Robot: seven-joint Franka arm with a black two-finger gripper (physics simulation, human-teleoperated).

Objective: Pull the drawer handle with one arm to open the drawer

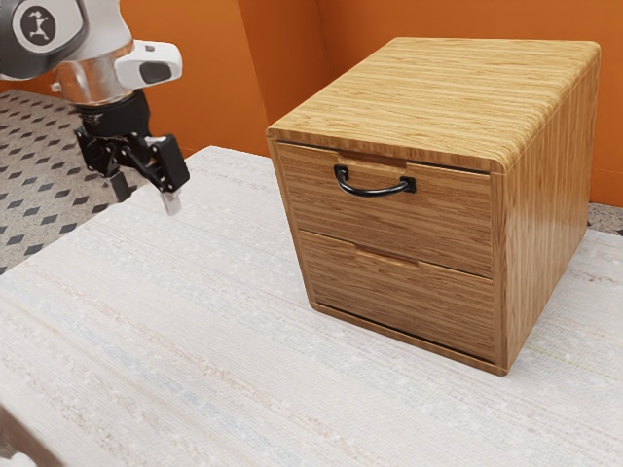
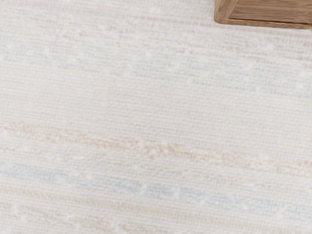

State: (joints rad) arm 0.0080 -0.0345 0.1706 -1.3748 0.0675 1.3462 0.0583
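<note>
Hovering with the gripper (image 1: pixel 146 195) above the table (image 1: pixel 195 370), toward the exterior view's left, clear of the surface. Holding the two black fingers (image 1: pixel 172 197) spread apart, clasping nothing and touching nothing. Pointing the hand downward, tilted a little toward the exterior view's right.

Facing the wooden cabinet (image 1: pixel 458 107), standing on the table at the exterior view's right, well apart from the gripper. Finding the drawer handle (image 1: pixel 375 187), a black curved bar, mounted near the top edge of the upper drawer (image 1: pixel 409 219), far off to the exterior view's right of the fingertips. Leaving a broad stretch of pale table between fingertips and handle. Seeing the upper drawer front lying flush with the cabinet's face, not drawn out; likewise the lower drawer (image 1: pixel 399 292) beneath it, showing a shallow notch at its top edge.

Looking down from the wrist onto the pale woven table surface (image 2: pixel 146 146), catching a bottom corner of the cabinet (image 2: pixel 263 12) ahead of the hand.

Backing onto an orange wall (image 1: pixel 214 68) and a patterned floor (image 1: pixel 39 156) behind the arm.
</note>
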